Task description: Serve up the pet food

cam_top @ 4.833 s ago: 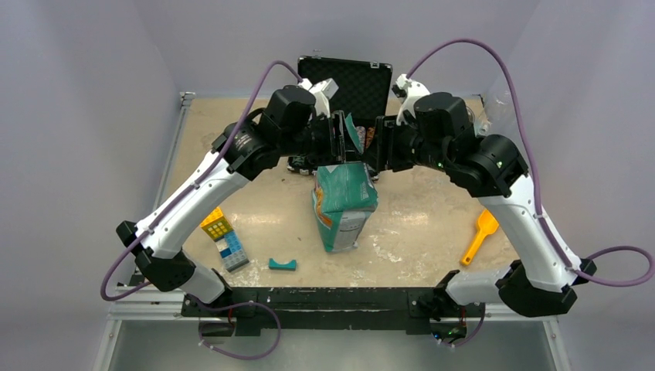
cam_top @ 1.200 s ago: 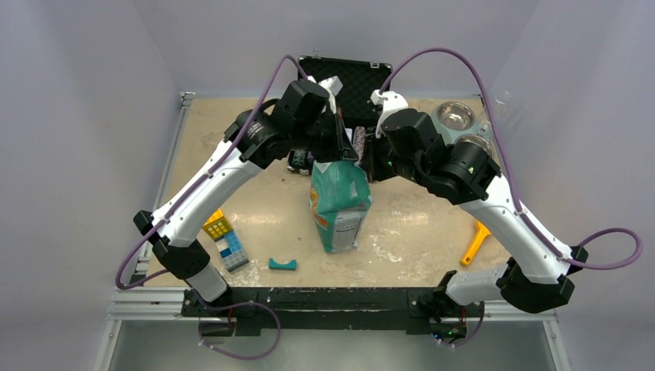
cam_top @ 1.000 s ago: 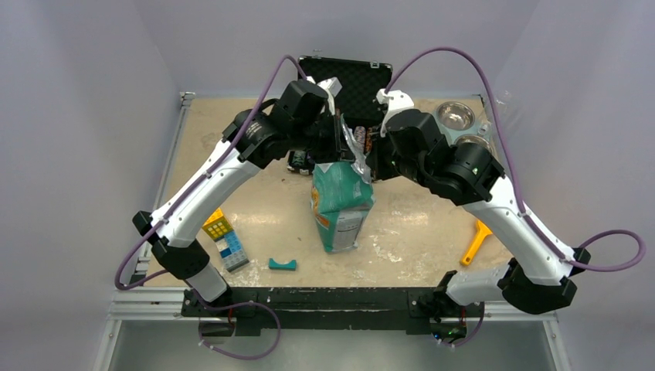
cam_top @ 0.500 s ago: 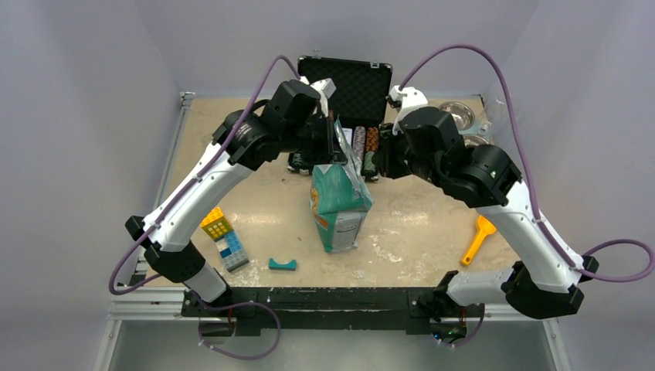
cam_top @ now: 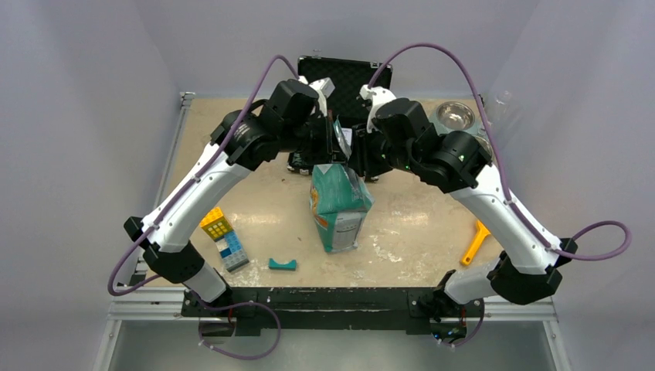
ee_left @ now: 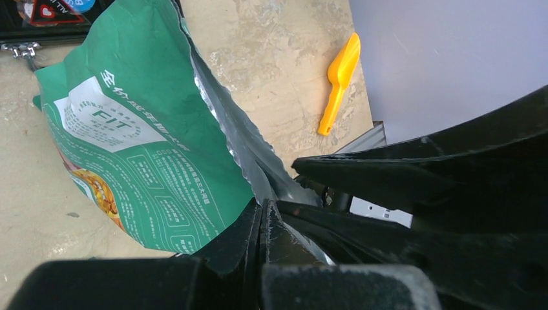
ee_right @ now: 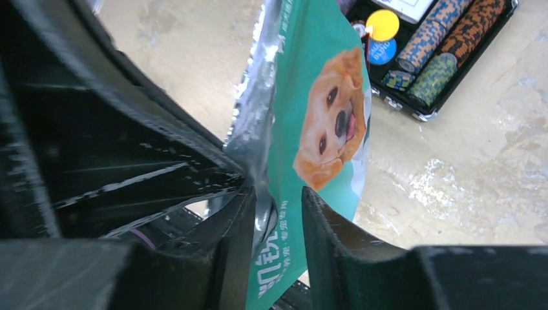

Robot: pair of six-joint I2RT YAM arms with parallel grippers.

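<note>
The teal-green pet food bag [cam_top: 341,202] stands upright mid-table, its torn top showing silver lining; the pet food itself is hidden inside. My left gripper [ee_left: 262,208] is shut on the bag's [ee_left: 139,152] top edge, at its far side in the top view [cam_top: 334,145]. My right gripper [ee_right: 278,201] is open, jaws astride the opposite top edge, with the bag's dog-printed wall [ee_right: 326,126] between them and a gap on the right side. From above, the right gripper [cam_top: 358,158] hangs just over the bag's mouth.
An open black case [cam_top: 344,77] with poker chips [ee_right: 446,45] lies behind the bag. A steel bowl [cam_top: 454,114] sits at the back right. An orange scoop [cam_top: 479,238] lies right. Coloured blocks [cam_top: 225,239] and a small teal piece [cam_top: 282,264] lie front left.
My right gripper has partly closed, with the bag's edge between its jaws, and its arm has moved slightly left, over the bag's mouth. The left gripper stays shut on the bag.
</note>
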